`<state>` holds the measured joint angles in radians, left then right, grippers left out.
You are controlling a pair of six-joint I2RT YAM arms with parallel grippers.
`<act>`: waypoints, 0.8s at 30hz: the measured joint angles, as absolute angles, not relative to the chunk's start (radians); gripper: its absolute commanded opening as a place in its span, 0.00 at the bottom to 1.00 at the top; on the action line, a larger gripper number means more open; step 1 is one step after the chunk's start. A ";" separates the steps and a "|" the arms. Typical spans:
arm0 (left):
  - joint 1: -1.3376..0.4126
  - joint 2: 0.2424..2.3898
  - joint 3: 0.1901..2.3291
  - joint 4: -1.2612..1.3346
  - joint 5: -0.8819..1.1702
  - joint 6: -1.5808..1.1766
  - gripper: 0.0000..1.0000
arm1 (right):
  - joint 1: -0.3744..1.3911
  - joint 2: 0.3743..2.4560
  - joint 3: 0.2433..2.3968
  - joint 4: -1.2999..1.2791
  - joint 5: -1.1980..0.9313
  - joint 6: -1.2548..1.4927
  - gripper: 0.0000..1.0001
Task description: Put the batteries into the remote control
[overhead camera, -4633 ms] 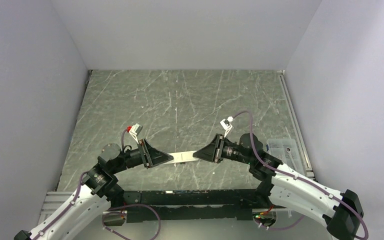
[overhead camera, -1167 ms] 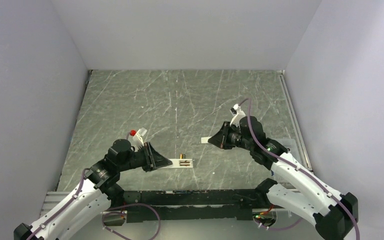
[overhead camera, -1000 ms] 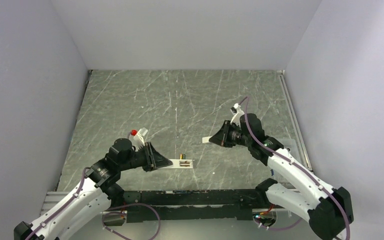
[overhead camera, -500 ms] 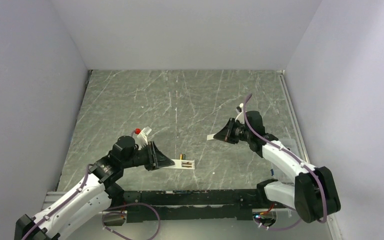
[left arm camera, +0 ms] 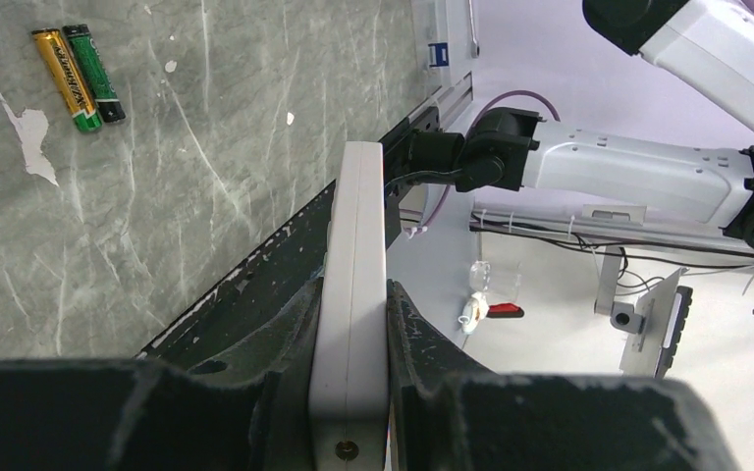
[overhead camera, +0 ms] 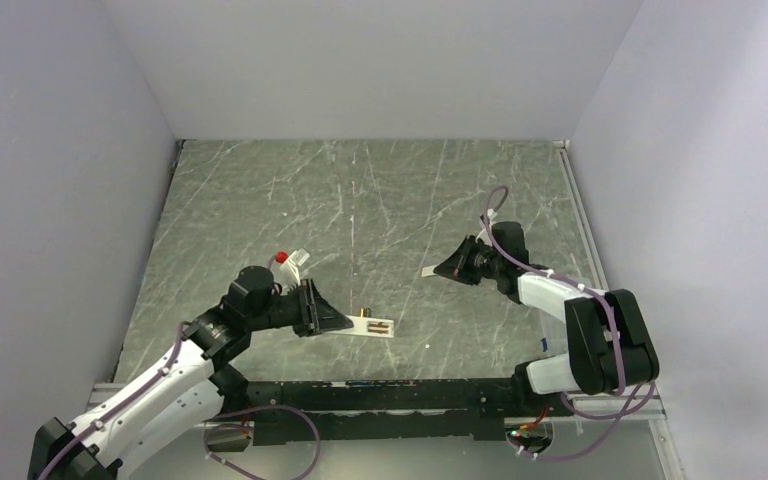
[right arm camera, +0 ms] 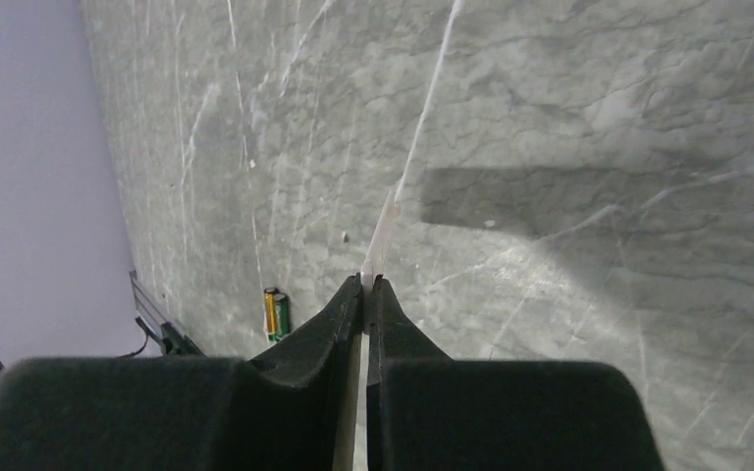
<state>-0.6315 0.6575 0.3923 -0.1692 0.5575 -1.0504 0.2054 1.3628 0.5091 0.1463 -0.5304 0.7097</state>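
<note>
The left gripper (overhead camera: 337, 324) clamps the slim white rectangular remote control (overhead camera: 374, 329) above the grey marbled table (overhead camera: 360, 200). Two gold-green and dark cylindrical batteries (left arm camera: 79, 65) lie side by side on it nearby. The right gripper (overhead camera: 444, 270), well apart, pinches a thin white cover piece (overhead camera: 428, 271).

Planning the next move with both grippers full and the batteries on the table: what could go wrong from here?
1. No free gripper: the left gripper holds the remote control, the right gripper pinches the thin cover piece, and the batteries lie on the table; something probably must be set down first.
2. The cover piece is held only by its edge, so it may slip or twist.
</note>
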 measured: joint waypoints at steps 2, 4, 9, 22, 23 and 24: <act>-0.632 0.665 0.392 -0.158 0.563 -1.050 0.00 | 0.194 1.387 0.509 0.165 -0.531 0.709 0.00; -0.632 0.672 0.392 -0.154 0.564 -1.048 0.00 | 0.184 1.416 0.509 0.188 -0.534 0.708 0.00; -0.632 0.690 0.392 -0.138 0.572 -1.046 0.00 | 0.168 1.480 0.509 0.238 -0.543 0.715 0.00; -0.632 0.688 0.392 -0.140 0.575 -1.037 0.00 | 0.158 1.512 0.481 0.300 -0.550 0.725 0.26; -0.632 0.685 0.392 -0.140 0.575 -1.037 0.00 | 0.157 1.514 0.478 0.300 -0.550 0.726 0.29; -0.632 0.682 0.392 -0.141 0.575 -1.037 0.00 | 0.157 1.515 0.476 0.299 -0.549 0.728 0.31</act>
<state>-0.6315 0.6819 0.3923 -0.1406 0.5747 -1.0367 0.1574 1.5150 0.4763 0.2993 -0.5491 0.7277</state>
